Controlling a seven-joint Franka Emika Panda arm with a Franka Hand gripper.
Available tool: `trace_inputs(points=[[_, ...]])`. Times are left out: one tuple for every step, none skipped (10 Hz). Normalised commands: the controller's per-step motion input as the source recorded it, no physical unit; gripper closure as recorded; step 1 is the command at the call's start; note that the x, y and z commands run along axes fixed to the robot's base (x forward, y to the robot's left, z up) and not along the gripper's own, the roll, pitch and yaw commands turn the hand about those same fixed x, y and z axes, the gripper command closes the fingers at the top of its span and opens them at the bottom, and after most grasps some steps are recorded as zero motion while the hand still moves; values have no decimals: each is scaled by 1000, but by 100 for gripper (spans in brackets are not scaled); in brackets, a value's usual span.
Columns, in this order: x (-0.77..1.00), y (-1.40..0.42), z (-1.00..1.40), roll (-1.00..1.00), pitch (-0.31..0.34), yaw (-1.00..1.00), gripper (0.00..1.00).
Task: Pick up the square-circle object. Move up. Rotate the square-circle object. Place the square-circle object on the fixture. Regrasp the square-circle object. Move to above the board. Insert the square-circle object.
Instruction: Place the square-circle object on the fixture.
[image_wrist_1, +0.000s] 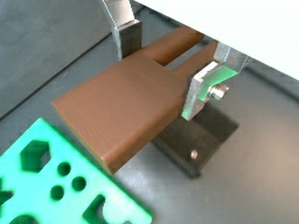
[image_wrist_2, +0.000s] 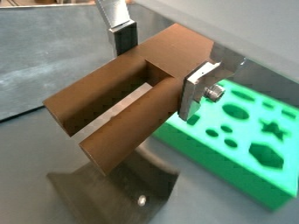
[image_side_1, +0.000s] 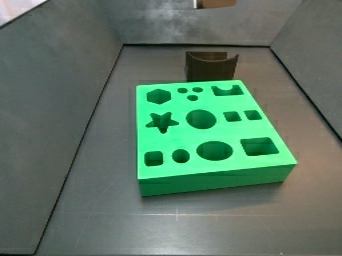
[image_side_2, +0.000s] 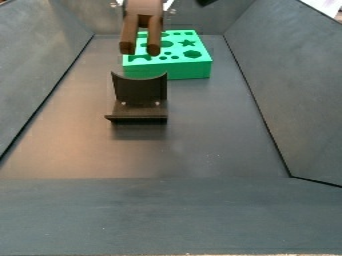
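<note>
My gripper is shut on the square-circle object, a dark brown block with two parallel legs. The silver fingers press on its two sides near the solid end. In a side view the object is held nearly level, legs toward the camera, in the air just above the fixture, with the gripper at its top. The fixture lies right below the block in both wrist views. The green board lies flat beyond the fixture. The slot between the legs shows in a wrist view.
Dark sloping walls enclose the grey floor on both sides. The board lies behind the fixture in a side view, and a corner of it shows beside the block in a wrist view.
</note>
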Motion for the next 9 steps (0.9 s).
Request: trace_inputs(points=[[246,66,-8,-1000,156,-45,100],[89,61,-9,-1000,177,-84,100],[49,56,-3,-999,173,-106,100],[40,45,-3,-751,114,-125,100],[51,42,-9,-626,97,-131,100],[77,45,-16,-384,78,-129,100],[133,133,-1000,-1000,220,-43,100],[134,134,-1000,-1000,213,-53,100],[144,139,-1000,-943,218,-100,100]])
